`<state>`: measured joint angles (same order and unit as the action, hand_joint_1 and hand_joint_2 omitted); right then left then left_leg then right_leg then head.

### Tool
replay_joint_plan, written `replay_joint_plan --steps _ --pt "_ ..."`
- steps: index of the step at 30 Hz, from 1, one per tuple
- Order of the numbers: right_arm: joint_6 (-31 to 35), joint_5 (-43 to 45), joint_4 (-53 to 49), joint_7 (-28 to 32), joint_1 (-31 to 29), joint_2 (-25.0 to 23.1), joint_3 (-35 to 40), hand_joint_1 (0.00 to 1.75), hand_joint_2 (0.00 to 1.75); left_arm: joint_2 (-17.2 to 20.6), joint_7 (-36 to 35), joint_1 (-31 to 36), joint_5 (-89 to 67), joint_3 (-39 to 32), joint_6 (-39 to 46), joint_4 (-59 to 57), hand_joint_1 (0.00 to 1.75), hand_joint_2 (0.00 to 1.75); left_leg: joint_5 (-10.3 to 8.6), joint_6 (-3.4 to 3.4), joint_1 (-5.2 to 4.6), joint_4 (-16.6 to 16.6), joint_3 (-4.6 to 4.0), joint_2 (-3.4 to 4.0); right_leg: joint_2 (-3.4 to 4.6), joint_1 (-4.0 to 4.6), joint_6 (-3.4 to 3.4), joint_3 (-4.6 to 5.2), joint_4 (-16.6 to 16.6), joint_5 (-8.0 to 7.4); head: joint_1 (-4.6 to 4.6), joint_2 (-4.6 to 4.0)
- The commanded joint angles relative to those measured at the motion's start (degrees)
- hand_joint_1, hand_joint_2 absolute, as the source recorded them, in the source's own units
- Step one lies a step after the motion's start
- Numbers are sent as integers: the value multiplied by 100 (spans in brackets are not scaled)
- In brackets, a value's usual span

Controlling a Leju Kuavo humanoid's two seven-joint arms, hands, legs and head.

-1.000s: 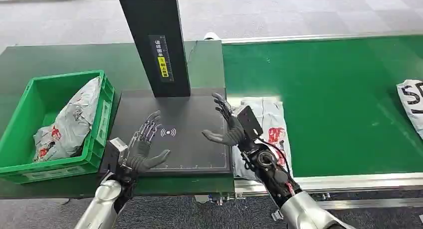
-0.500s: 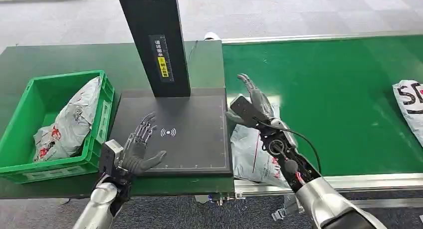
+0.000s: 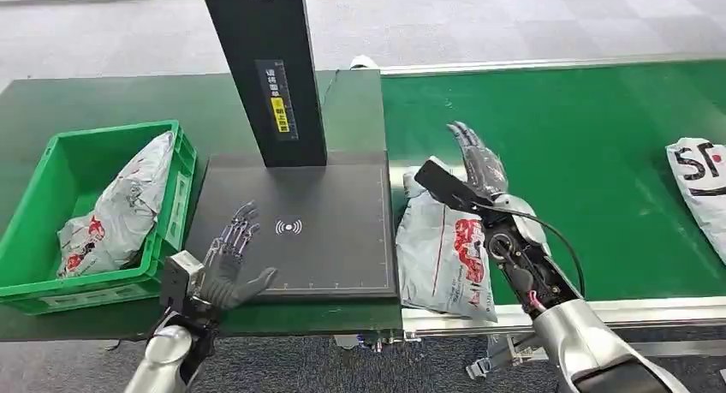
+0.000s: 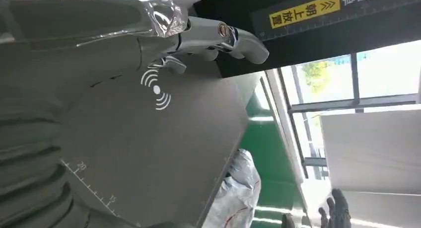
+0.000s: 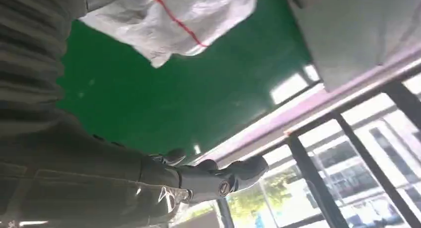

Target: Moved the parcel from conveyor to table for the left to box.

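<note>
Head view. Item: parcel [image 3: 445,252], grey poly mailer with red print, lying on the conveyor [image 3: 582,170] at its near edge, just beside the bench [image 3: 103,102] and scanner pad [image 3: 325,239]. Right robot hand [image 3: 476,163] hovers over the parcel's far end, fingers spread, holding nothing. Left robot hand [image 3: 227,260] rests open by the pad.

Left wrist view. Parcel [image 4: 237,195] sits beyond the pad's edge, crumpled.

Right wrist view. Parcel [image 5: 183,17] wrinkled. Judged light, soft, slippery; grip across the bulging middle.

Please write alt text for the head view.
The right hand hovers open over the green conveyor beside a grey parcel. The left hand rests open on the black scanner pad, next to a green crate.
</note>
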<state>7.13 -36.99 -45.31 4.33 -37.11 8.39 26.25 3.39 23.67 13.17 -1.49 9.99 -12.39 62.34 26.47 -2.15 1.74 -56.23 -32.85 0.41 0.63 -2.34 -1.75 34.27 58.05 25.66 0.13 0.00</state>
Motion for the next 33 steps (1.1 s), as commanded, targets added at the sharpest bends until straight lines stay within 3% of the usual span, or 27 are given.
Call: replay_joint_plan --steps 1,6,15,20,28,33 --pt "-912 -941 998 -466 -383 125 -656 0 175 -299 -146 38 -362 -306 -28 -132 0 175 2 19 -3 -1 1 -16 -19 2 14 -10 -6 3 0 0" --pt "-1478 -1117 2069 -1441 -683 -58 -1280 0 175 -456 -269 19 -548 -319 35 -123 0 175 1 13 -4 1 3 -11 -14 0 16 -8 -4 1 0 0" --pt "-1954 -1274 2344 -1212 -767 -196 -1257 0 175 -469 -247 -2 -534 -308 34 -151 0 175 3 11 -4 2 3 3 -1 -1 14 -4 -3 0 0 0" --pt "-2662 -1255 2676 -1355 -944 -411 -1239 0 175 -569 -293 265 -564 -253 41 -462 0 175 4 16 -4 -1 1 3 0 1 18 -1 -1 -1 0 0" --pt "-2629 -1259 2686 -1368 -928 -438 -1240 0 175 -572 -289 303 -565 -247 44 -515 0 175 2 14 -3 1 2 -4 -7 0 17 -3 -2 1 0 0" --pt "-3125 -1233 2717 -883 -911 -583 -1080 0 175 -538 -242 359 -540 -207 21 -580 0 175 2 14 -2 2 4 1 -3 3 19 -4 -4 0 0 0"
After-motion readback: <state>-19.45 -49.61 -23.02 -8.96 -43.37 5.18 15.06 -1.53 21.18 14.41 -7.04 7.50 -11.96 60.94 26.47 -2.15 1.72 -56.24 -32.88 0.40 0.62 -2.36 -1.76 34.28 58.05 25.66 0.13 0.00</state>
